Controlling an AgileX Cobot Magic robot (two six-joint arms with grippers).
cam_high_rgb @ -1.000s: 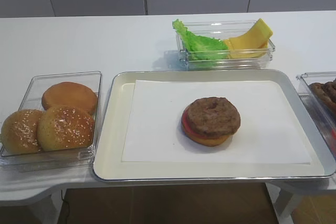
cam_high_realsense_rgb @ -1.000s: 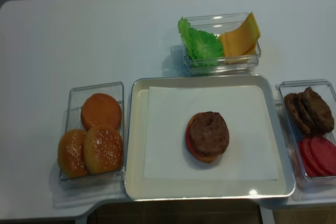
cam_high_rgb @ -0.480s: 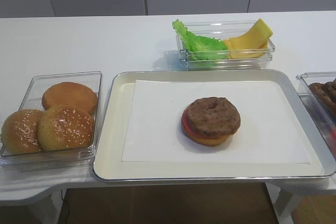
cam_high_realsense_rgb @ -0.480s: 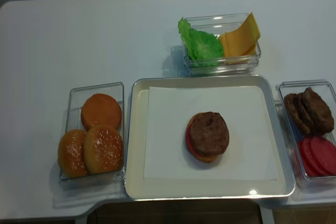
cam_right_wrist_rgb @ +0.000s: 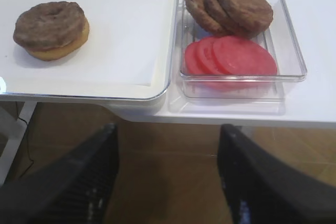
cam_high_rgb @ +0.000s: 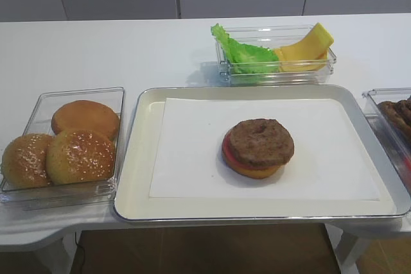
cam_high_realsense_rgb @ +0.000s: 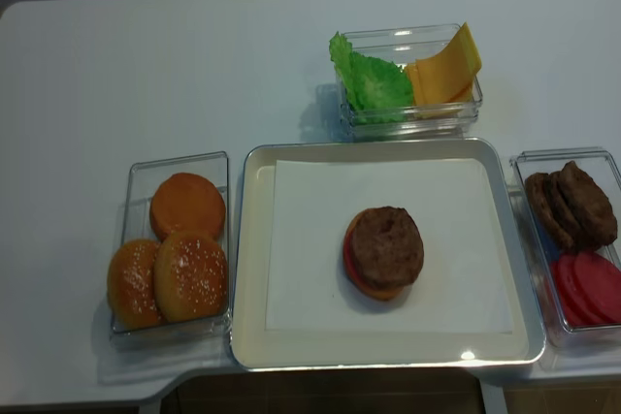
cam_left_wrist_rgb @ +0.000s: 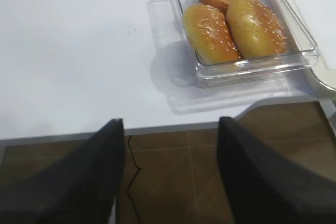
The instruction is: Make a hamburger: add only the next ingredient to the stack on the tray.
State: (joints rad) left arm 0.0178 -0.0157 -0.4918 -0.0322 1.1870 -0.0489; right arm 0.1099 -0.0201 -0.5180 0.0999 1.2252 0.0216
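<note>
Nothing has moved — patty (cam_high_rgb: pixel 261 142) stays atop the stack (cam_high_rgb: pixel 252 166); right gripper (cam_right_wrist_rgb: pixel 168 174) spread wide, empty.

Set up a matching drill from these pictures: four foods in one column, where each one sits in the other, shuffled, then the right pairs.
Foods
1. lettuce
2. sesame buns
3. tomato slices
4. top patty

Places
A. in the clear bin left of the tray
B. on the bun stack on the tray's paper
C. in the far bin, beside the cheese
D. in the bin right of the tray, next to the spare patties

Pairs: 1-C, 2-A, 3-D, 4-B
</note>
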